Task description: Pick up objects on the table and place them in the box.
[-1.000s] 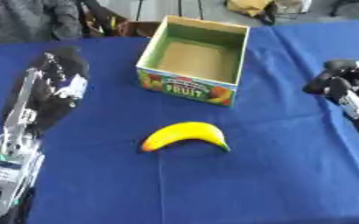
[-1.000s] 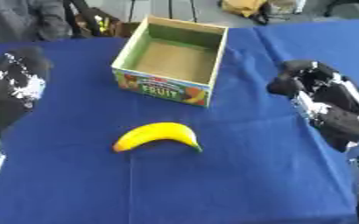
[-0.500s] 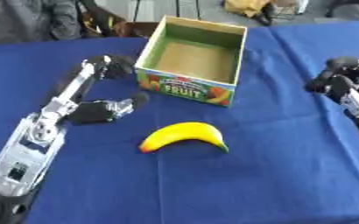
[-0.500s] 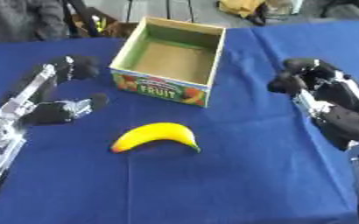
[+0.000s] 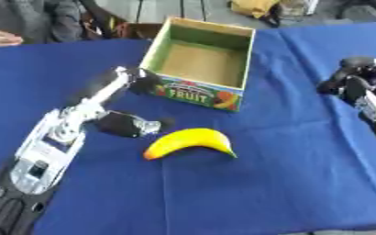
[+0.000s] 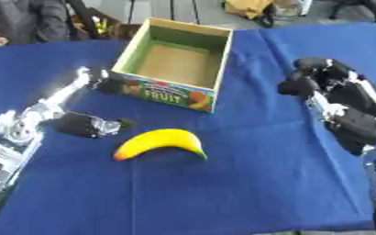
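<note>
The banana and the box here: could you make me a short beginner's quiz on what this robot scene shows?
1. True or false: the banana already lies inside the box.
2. Which hand is nearer the banana?
A. the left hand
B. the right hand
C. both are equally near
3. Fill in: the box printed FRUIT holds ____ at this moment.

Key:
1. False. The banana lies on the blue table, in front of the box.
2. A. The left hand is just left of the banana, not touching it; the right hand sits curled far off by the table's right edge.
3. Nothing; its bare floor shows.
</note>
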